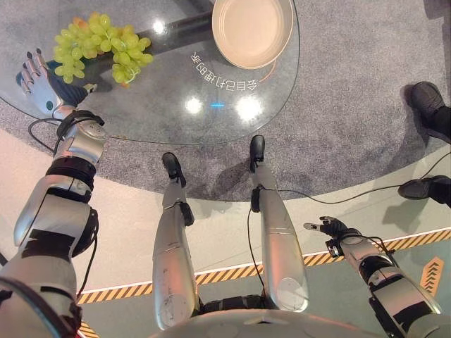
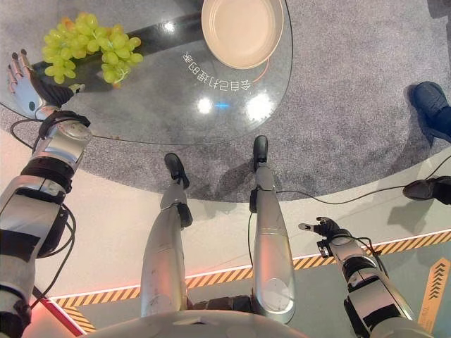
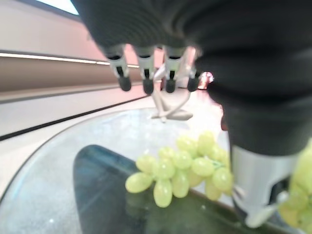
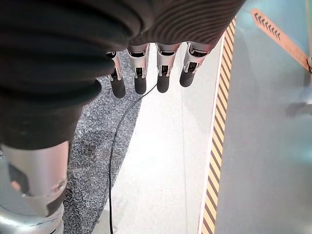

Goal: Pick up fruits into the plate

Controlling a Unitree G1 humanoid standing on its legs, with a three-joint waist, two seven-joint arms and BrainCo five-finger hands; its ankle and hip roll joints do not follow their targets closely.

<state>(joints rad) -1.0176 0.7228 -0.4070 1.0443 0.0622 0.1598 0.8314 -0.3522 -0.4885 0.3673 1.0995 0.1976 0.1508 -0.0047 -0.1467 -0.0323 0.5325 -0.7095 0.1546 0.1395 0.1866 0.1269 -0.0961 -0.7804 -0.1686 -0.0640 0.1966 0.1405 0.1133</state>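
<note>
A demo or showroom floor — hazard-striped tape (image 1: 232,270), grey carpet (image 1: 352,105), a glass table (image 1: 176,91).

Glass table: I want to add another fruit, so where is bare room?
Free: the middle of the table, between the grapes and the plate, and the near edge. Crowded: the far left, where the left hand sits beside the grapes.

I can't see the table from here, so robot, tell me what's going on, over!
Left hand open beside the green grapes on the glass table. Right hand open, low by the floor. Plate empty. Nothing between grapes and plate.
</note>
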